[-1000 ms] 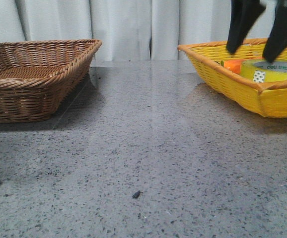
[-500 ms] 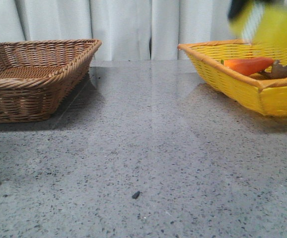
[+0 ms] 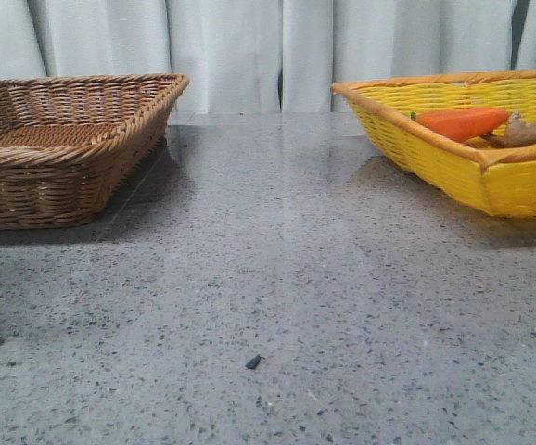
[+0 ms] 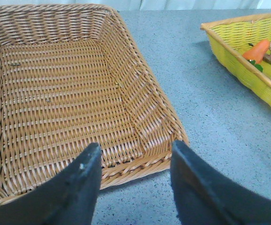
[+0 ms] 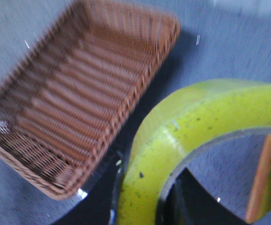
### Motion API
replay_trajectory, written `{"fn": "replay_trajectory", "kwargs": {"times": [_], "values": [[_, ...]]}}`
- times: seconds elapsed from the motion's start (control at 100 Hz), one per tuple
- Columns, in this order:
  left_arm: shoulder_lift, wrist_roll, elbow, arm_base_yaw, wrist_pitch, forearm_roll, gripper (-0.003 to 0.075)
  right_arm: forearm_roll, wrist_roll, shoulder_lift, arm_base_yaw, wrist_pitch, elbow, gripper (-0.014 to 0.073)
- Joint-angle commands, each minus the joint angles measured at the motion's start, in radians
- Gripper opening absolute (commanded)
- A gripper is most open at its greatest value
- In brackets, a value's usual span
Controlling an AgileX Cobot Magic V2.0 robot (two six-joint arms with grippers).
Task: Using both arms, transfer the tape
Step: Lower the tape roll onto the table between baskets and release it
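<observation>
R gripper (image 5: 140,206) clamps the tape (image 5: 182,140) up in the air, out of front cam, L gripper (image 4: 133,173) spread wide & empty over brown basket (image 4: 60,93) — bring roll to mid-table, level, hole facing L for clean handover

Yellow tape (image 5: 191,136), brown basket (image 3: 55,139), speckled grey table (image 3: 277,297).
</observation>
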Motion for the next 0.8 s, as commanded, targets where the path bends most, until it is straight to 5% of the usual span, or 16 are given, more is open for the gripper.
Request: {"fn": "replay_trajectory", "kwargs": {"times": [0.0, 0.3, 0.37, 0.48, 0.58, 0.67, 0.79], "values": [[0.002, -0.002, -0.034, -0.006, -0.062, -0.026, 0.0315, 0.021, -0.008, 0.045, 0.003, -0.047, 0.013, -0.0046], [0.002, -0.002, -0.005, -0.006, -0.043, -0.028, 0.0315, 0.039, -0.008, 0.219, 0.013, -0.052, 0.049, -0.0028], [0.002, -0.002, 0.002, -0.006, -0.043, -0.031, 0.0315, 0.039, -0.008, 0.219, 0.013, -0.04, 0.049, 0.0059], [0.004, 0.014, 0.003, -0.006, -0.055, -0.067, 0.0315, 0.059, -0.008, 0.21, 0.013, -0.005, 0.037, 0.0309], [0.019, 0.142, -0.004, -0.006, -0.075, -0.152, 0.0315, 0.085, -0.008, 0.176, 0.013, 0.025, 0.007, 0.0461], [0.053, 0.279, -0.039, -0.006, -0.067, -0.264, 0.0315, 0.09, -0.027, 0.102, 0.013, 0.007, 0.002, 0.0383], [0.149, 0.37, -0.137, -0.008, -0.023, -0.379, 0.0315, 0.082, -0.06, -0.02, 0.013, -0.009, 0.008, 0.0085]]}}
